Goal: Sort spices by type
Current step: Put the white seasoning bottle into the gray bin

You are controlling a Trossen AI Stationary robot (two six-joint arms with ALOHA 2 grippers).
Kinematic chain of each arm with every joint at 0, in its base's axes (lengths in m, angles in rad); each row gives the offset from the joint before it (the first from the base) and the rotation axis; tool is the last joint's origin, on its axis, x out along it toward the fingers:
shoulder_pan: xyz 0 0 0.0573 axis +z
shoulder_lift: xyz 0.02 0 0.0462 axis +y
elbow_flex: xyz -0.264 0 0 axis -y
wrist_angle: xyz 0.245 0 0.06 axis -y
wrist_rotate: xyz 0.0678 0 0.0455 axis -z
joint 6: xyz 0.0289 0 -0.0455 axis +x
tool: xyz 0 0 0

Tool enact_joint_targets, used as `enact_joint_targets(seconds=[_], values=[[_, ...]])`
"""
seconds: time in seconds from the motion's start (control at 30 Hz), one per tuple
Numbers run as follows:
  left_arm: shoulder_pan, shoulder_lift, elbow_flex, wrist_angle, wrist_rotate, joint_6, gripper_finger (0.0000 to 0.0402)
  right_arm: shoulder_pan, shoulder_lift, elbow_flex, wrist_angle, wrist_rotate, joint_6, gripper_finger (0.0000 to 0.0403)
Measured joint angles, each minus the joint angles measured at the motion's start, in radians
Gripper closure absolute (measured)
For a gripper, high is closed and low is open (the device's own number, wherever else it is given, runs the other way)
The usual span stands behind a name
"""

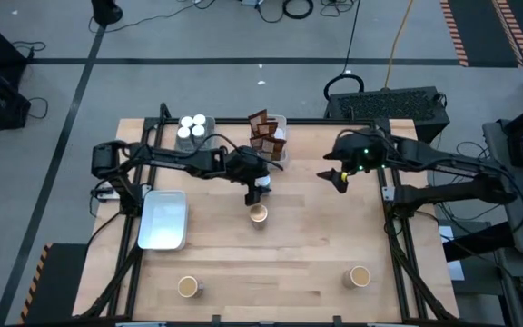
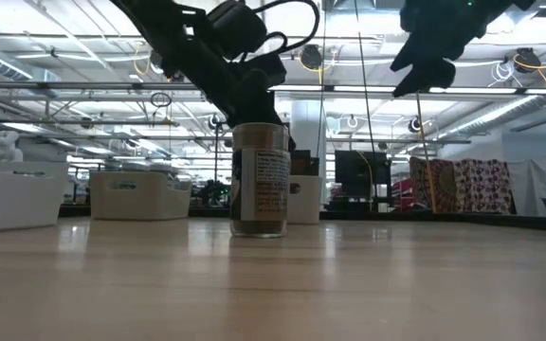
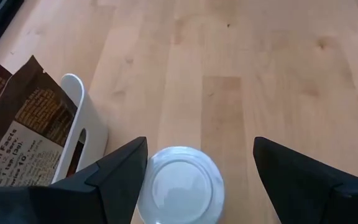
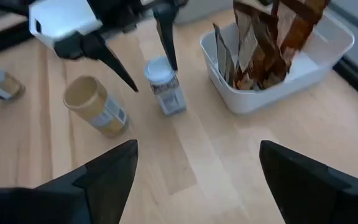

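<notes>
One white-topped jar (image 4: 163, 87) stood upright near the middle of the table (image 1: 316, 263), just in front of the tray of brown packets (image 4: 263, 43), with the left gripper (image 3: 194, 180) spread around it, a finger on either side and neither visibly touching. It looked like a small rigid jar with a smooth lid and a paper label, probably light and easy to tip or let slip; the straight labelled wall below the lid seemed the safest place to pinch, squarely and low enough that it would not rock. A tan-topped jar (image 4: 95, 106) stood just beside it, close enough to be knocked during a lift. Farther off, a cluster of white-topped jars (image 1: 192, 127) sat in a tray at the table's far edge, an empty pale tray (image 1: 163, 219) lay toward the left, and two more tan-topped jars (image 1: 187, 287) waited near the front edge. The right gripper (image 1: 341, 179) hung spread and empty above the right half of the table, well apart from the jars.
</notes>
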Motion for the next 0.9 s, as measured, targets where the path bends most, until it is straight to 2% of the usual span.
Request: enact_joint_targets(seconds=[0.2,0.47,0.9], values=[[0.001,0.017,0.000,-0.003,-0.010,-0.002,0.0105,0.000,-0.014,-0.003,0.011,0.000,0.000,0.0083],[0.019,0.020,-0.002,-0.030,-0.076,0.003,0.0105,0.000,-0.014,-0.003,0.012,0.001,-0.002,0.0083],[0.021,0.020,-0.002,-0.055,-0.047,0.004,0.0105,0.000,-0.014,-0.003,0.013,0.002,-0.002,0.0083]])
